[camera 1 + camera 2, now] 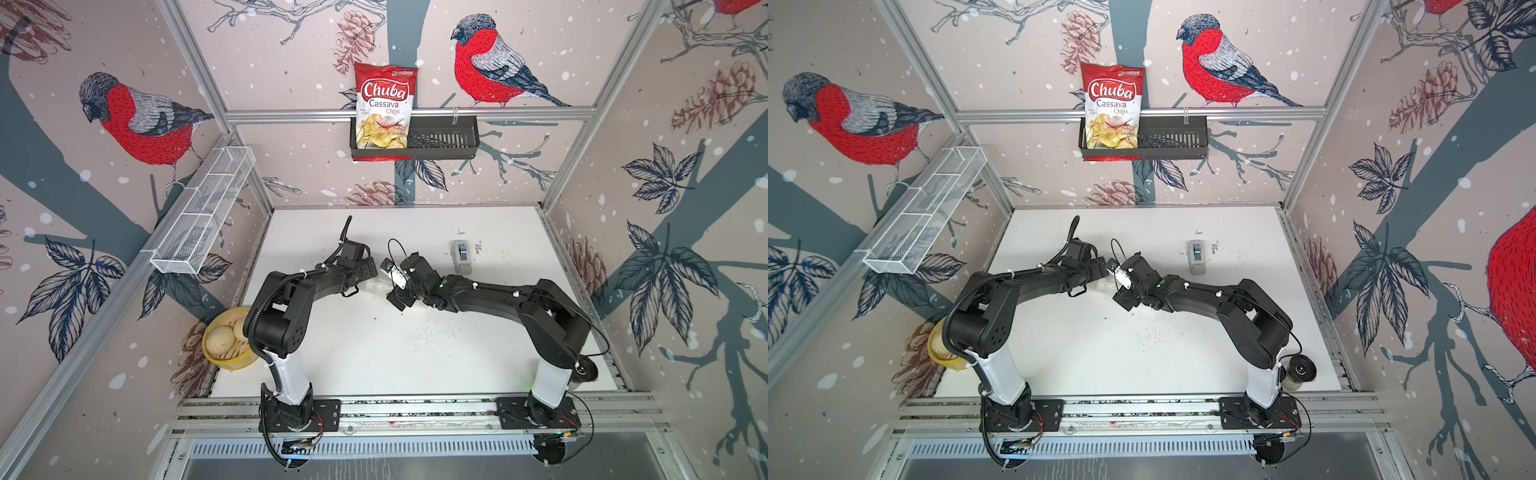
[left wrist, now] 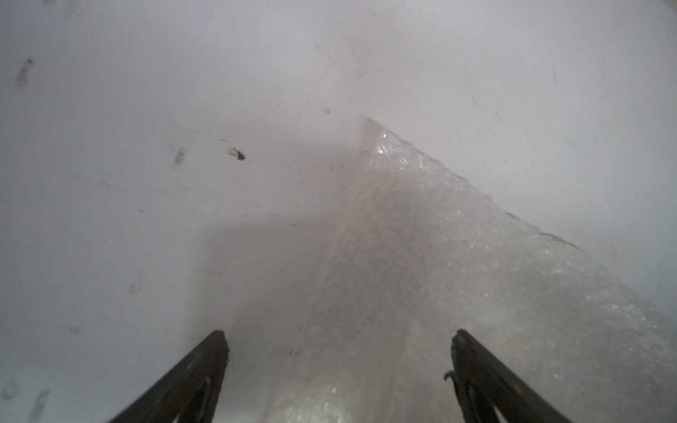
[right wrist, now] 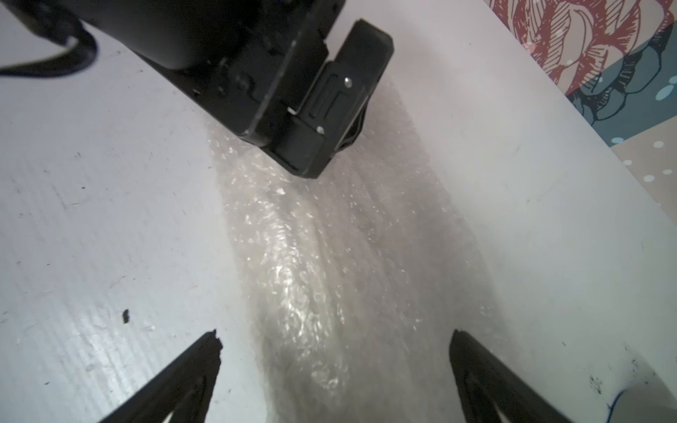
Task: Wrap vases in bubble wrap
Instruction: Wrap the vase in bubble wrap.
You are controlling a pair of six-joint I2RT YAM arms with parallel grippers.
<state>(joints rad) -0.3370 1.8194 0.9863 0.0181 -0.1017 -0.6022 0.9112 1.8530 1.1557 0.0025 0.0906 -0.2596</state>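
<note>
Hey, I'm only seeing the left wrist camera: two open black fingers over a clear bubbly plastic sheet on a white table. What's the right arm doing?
Observer: The right gripper is open too, its fingers spread either side of the same clear bubble wrap.
Operator: How near is it to mine?
Observer: Very near: in the right wrist view the left gripper hangs over the wrap's far end, right ahead of those open fingers.
Operator: Anything else around?
Observer: A small grey box with a blue part, perhaps a tape dispenser, sits on the white table apart from the wrap, farther back on the right arm's side.
</note>
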